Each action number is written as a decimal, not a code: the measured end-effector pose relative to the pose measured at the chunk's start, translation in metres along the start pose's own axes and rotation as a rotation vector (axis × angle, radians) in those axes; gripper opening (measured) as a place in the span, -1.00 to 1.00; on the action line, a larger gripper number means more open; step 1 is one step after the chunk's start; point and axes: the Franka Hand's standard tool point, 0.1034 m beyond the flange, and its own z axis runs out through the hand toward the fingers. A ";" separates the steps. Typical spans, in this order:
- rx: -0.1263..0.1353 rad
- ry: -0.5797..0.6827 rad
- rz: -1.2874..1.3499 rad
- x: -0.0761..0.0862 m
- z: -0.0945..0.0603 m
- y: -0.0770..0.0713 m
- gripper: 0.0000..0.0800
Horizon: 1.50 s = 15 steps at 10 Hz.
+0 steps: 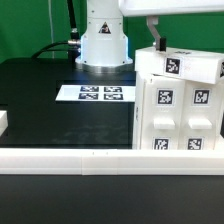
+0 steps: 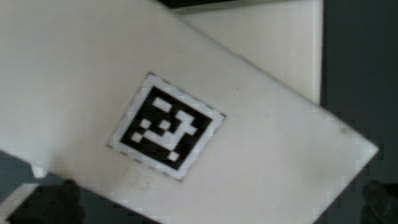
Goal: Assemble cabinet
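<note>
The cabinet is a white box with black-and-white tags on its face, standing at the exterior view's right on the black table. A tagged white panel lies slightly tilted on its top. My gripper comes down from above over the panel, with one finger near its left end. In the wrist view the panel with one tag fills the frame, very close under the gripper. The dark fingertips sit at the two corners, wide apart. The jaws look open, with a dark gap between one finger and the panel's edge.
The marker board lies flat mid-table before the white robot base. A long white rail runs along the front edge. A small white block sits at the exterior view's left edge.
</note>
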 end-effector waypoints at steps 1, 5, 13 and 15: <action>0.002 -0.021 -0.182 -0.004 0.002 -0.002 0.99; -0.038 -0.027 -0.468 -0.004 0.003 -0.001 0.99; -0.050 -0.036 -0.611 -0.008 0.022 0.002 0.42; -0.051 -0.036 -0.568 -0.008 0.022 0.003 0.40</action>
